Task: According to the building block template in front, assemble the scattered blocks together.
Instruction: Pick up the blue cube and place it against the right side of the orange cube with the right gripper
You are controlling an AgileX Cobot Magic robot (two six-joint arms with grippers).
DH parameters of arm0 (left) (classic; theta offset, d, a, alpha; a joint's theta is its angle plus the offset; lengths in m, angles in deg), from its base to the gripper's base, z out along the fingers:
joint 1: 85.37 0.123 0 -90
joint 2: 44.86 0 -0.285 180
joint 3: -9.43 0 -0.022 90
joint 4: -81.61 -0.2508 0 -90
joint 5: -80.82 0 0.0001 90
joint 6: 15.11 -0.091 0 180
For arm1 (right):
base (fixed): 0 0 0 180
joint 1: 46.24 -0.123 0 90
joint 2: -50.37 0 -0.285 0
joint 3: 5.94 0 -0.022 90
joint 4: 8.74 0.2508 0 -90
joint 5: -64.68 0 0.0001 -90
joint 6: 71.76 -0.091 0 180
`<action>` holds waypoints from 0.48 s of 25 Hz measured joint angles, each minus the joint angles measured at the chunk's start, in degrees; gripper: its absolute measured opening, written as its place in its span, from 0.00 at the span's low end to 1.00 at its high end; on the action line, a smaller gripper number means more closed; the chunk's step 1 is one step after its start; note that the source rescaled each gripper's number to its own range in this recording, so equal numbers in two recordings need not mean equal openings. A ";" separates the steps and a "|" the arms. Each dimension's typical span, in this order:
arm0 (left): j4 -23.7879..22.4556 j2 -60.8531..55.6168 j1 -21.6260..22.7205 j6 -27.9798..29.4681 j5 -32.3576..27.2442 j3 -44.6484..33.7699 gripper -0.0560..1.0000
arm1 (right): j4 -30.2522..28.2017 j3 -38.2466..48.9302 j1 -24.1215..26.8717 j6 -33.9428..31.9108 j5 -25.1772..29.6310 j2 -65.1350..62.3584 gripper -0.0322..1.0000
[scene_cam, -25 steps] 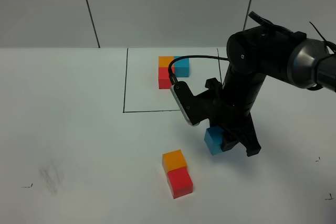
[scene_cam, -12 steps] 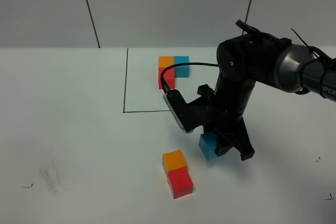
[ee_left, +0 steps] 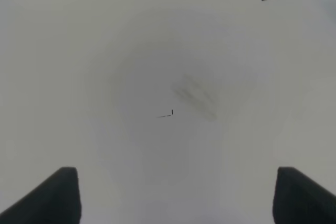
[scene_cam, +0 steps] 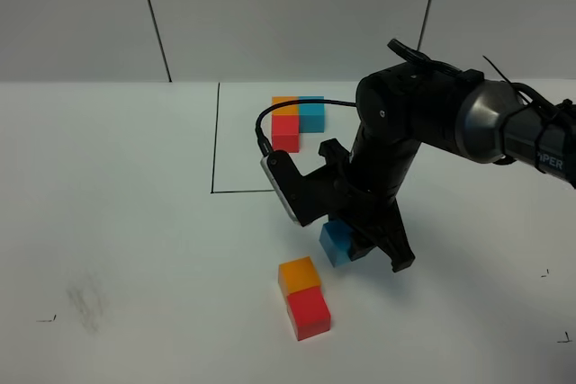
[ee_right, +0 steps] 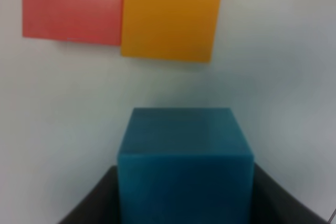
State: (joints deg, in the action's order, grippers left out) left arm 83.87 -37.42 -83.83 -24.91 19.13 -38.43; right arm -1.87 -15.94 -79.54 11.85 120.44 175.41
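Shifted left, right hand (clamped on blue cube) nears orange cube, which touches red cube.

I work over a plain white tabletop, matte and evenly lit, with only soft shadows on it. Behind it stands a pale grey wall of flat panels, split by two thin dark seams that lean slightly. A faint grey smudge marks the table on my left side, with a small black tick just beside it. More ticks sit near the right edge.
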 joint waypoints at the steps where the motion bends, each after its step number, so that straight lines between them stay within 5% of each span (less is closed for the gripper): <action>1: 0.00 0.00 0.00 0.00 0.00 0.00 0.99 | 0.64 0.00 0.00 0.00 0.00 0.13 0.03; 12: 0.00 0.00 0.00 0.00 0.00 0.00 0.99 | 1.45 0.00 0.00 -1.30 0.05 0.64 0.03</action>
State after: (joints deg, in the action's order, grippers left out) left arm 83.87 -37.42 -83.83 -24.91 19.13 -38.43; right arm -0.41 -15.94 -79.54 10.55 120.50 176.05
